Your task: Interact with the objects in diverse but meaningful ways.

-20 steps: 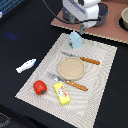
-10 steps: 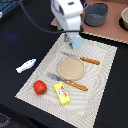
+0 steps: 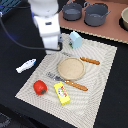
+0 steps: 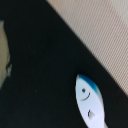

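Exterior view is showing the white robot arm (image 3: 46, 25) hanging blurred over the far corner of a beige woven mat (image 3: 102, 70) towards the exterior view's left. The end effector is lying hidden behind the arm's own body there, so whether it is released, clenched or grasping anything cannot be told. The mat is lying on a black bench (image 3: 12, 55).

A white fish (image 3: 25, 65) is lying on the bare bench just off the mat's edge on the exterior view's left, apart from everything else. A red tomato (image 3: 40, 87) is sitting on the mat's near corner, and a yellow box with red marks (image 3: 62, 93) is lying flat just beside it towards the exterior view's right. A light-blue carton (image 3: 76, 40) is standing at the mat's far edge, close to the arm. A tan plate (image 3: 71, 68) is resting in the middle of the mat, with one orange-handled utensil (image 3: 90, 61) lying beyond it and another orange-handled utensil (image 3: 75, 84) lying in front of it, its metal end pointing towards the tomato. Two grey pots (image 3: 97, 14) are standing on a brown surface (image 3: 115, 34) behind the mat.

Wrist view is showing the fish (image 4: 90, 102) close up on the dark bench, its blue-tipped head and small dark face markings showing, with the mat's (image 4: 95, 25) edge running diagonally beside it. Part of a tan gripper finger is appearing at that picture's left edge.
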You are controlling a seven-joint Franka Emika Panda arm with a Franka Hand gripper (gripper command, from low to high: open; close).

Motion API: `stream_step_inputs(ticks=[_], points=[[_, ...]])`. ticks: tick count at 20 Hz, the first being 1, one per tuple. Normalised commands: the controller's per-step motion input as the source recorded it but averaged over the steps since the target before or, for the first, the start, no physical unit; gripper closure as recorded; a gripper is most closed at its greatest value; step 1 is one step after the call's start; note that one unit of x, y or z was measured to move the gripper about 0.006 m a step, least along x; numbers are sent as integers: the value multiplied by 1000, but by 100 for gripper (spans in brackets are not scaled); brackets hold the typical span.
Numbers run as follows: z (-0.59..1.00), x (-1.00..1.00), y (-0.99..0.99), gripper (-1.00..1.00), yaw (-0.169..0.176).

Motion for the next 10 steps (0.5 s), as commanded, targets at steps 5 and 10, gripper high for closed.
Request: stream_step_inputs(ticks=[5,10], points=[[-263,-713,-222,-100,75],[-302,-300,-223,-100,95]])
